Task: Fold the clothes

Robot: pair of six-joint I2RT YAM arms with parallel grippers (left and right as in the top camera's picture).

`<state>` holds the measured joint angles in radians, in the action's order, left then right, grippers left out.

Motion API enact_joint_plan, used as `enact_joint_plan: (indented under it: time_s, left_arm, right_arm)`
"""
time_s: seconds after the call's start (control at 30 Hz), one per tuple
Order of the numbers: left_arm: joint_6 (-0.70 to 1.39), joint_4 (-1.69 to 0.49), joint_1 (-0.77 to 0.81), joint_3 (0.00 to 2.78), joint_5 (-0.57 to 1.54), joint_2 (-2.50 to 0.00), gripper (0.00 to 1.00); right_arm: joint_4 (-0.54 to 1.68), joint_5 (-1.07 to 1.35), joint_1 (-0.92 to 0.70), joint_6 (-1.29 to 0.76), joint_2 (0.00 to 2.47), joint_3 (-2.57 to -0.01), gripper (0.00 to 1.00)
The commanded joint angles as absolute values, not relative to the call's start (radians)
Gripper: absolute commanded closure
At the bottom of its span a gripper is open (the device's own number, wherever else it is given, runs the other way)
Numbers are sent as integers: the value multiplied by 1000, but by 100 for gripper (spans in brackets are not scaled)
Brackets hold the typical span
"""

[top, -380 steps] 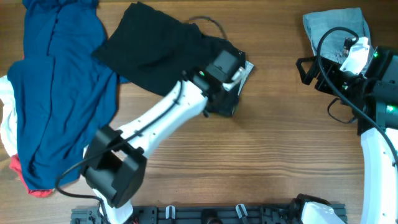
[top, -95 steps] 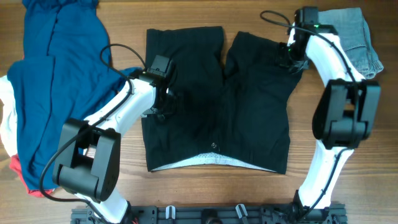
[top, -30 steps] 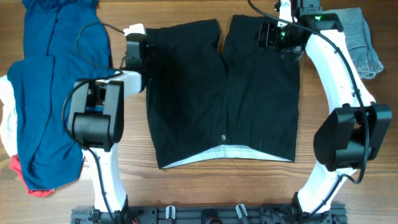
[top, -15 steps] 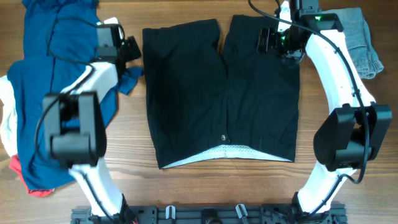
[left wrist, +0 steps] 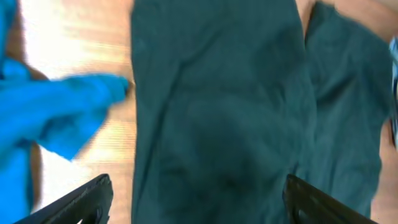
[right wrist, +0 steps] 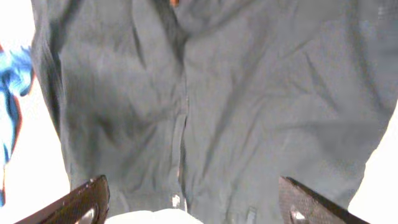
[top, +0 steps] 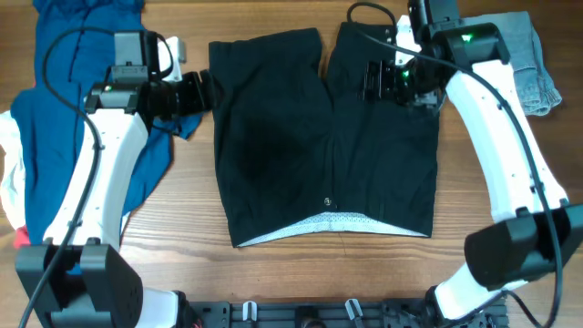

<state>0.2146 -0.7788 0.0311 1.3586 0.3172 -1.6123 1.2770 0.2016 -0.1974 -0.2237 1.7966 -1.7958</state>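
Observation:
A large black garment (top: 319,137) lies spread flat at the table's middle, its pale inner edging (top: 328,223) showing along the near hem. My left gripper (top: 200,91) hovers open beside its upper left edge, holding nothing. In the left wrist view the open left gripper (left wrist: 199,208) frames the black garment (left wrist: 217,112). My right gripper (top: 369,82) hangs open over the garment's upper right part. In the right wrist view the right gripper (right wrist: 199,208) is spread wide above the black garment (right wrist: 236,93), with nothing between its fingers.
A pile of blue clothes (top: 73,118) covers the left side, with white (top: 9,187) and red (top: 20,240) fabric peeking out beneath. One blue corner (left wrist: 56,118) lies close to the black garment's left edge. A pale denim piece (top: 533,50) sits at the back right.
My left gripper has let go of the black garment's upper left corner, opened wide and drawn back to the left. The right gripper has shifted slightly left over the garment.

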Motion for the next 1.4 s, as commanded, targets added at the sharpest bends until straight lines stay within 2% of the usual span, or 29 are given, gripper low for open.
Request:
enact_joint_plan:
  time_s: [0.0, 0.27, 0.4, 0.5, 0.57, 0.8, 0.97, 1.37]
  left_arm:
    - [154, -826, 70, 1358, 347, -1584, 13]
    - [134, -903, 58, 1358, 347, -1486, 18]
    - [134, -933, 13, 1358, 340, -1332, 15]
    - [134, -962, -5, 1358, 284, -1249, 8]
    - [134, -970, -5, 1358, 247, -1235, 6]
    - [134, -970, -5, 1358, 216, -1278, 5]
    - [134, -970, -5, 1358, 211, -1344, 3]
    - [133, -943, -5, 1358, 207, -1471, 1]
  right_arm:
    - [1339, 165, -239, -235, 1775, -1798, 14]
    - [1352, 155, -393, -267, 1719, -1792, 13]
    - [1373, 149, -460, -297, 1711, -1784, 14]
    - [1371, -5, -491, -427, 1711, -1734, 11]
    - [1336, -4, -496, -425, 1711, -1685, 9]
    - [1009, 223, -501, -319, 1711, -1415, 7]
    - [822, 233, -529, -305, 1713, -1322, 8]
    - [778, 185, -573, -322, 1855, -1320, 10]
